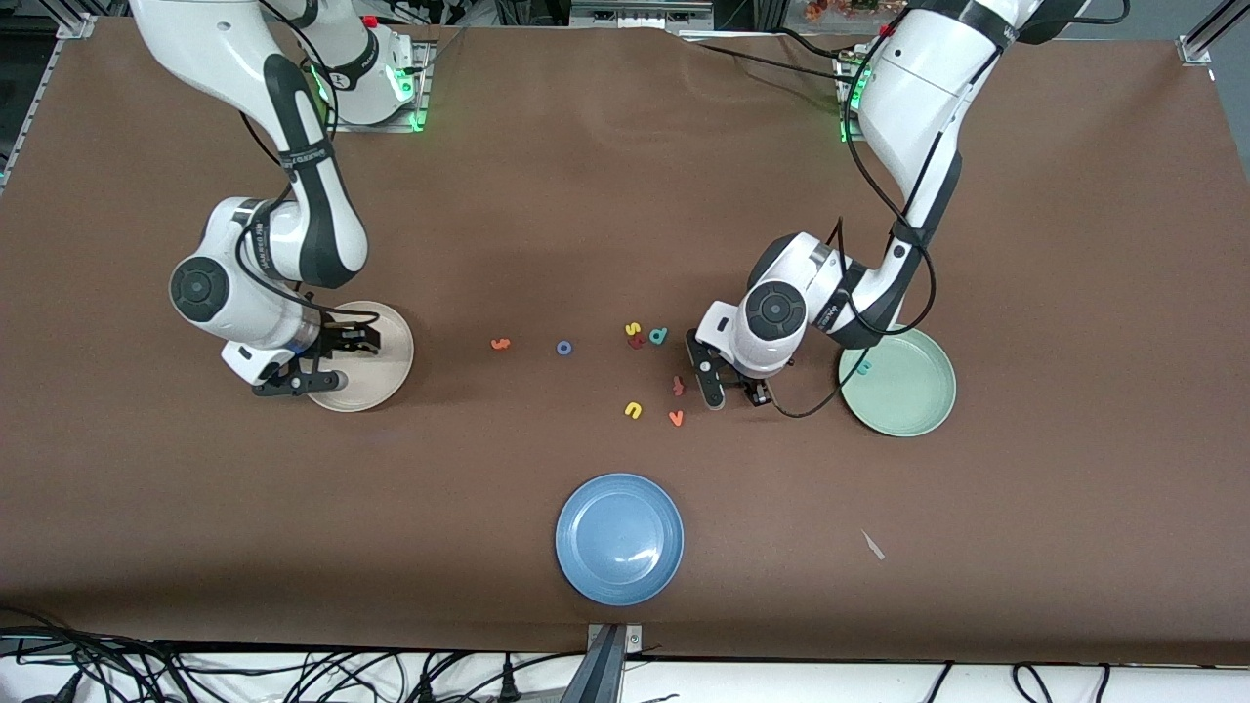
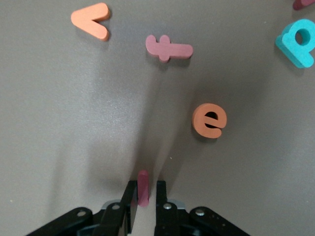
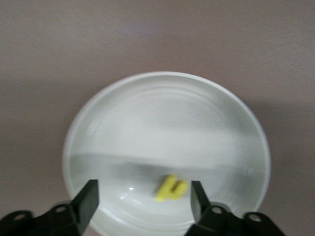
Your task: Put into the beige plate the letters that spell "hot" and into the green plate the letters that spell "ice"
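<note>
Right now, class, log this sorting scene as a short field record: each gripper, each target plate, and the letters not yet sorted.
left gripper: jaws closing on dark red i, at the table
right gripper: jaws open over beige plate
beige plate: yellow h
green plate: teal c
loose: orange e, blue o, several others

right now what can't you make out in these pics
- Front view: the left pincer sits under its own wrist, so the dark red i it is closing on shows only in the left wrist view.
- Front view: the right pincer covers part of the beige plate; the yellow h shows only in the right wrist view.
- Left wrist view: the teal letter is cut by the edge.
- Front view: some loose letters are too small to read.
</note>
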